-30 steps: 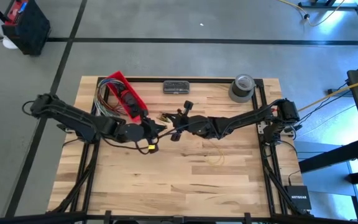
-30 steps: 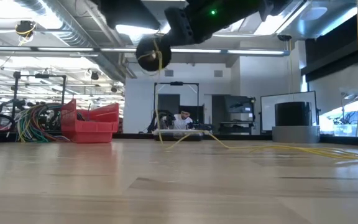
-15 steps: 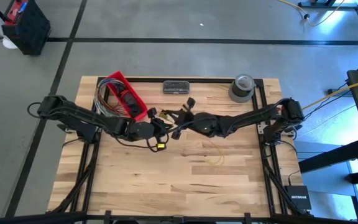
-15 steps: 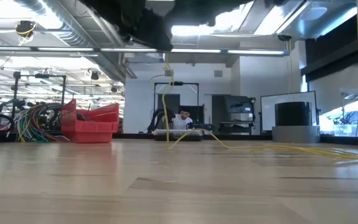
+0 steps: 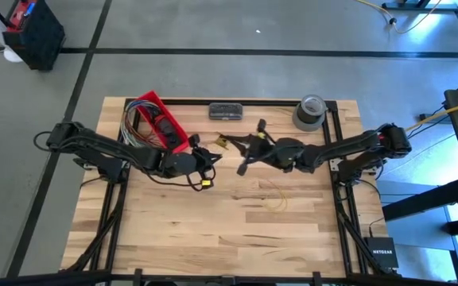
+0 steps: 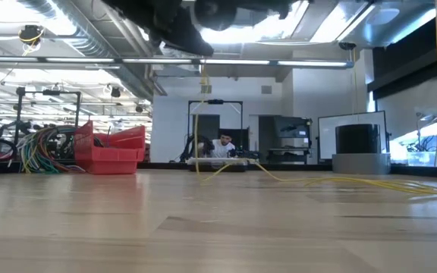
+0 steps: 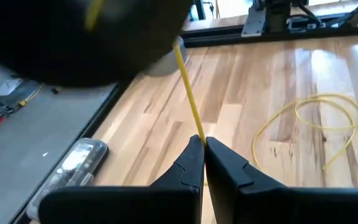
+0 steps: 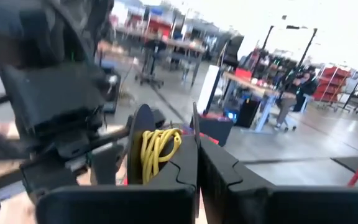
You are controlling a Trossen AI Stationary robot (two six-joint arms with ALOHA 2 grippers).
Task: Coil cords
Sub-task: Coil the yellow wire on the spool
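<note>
the left end effector (image 7: 204, 144) was pinched shut on the cord (image 7: 187, 93), which ran taut up and away from its tips. a slack loop of it lay on the counter (image 7: 260, 74) (well apart from both arms). the right end effector (image 8: 196, 149) was also closed, holding a small coil of yellow cord (image 8: 157, 146) between its fingers, near the red bin (image 5: 163, 121). judging from this, the taut stretch between the arms could slip from the pinch, or the wound coil could spring loose if tension dropped.
</note>
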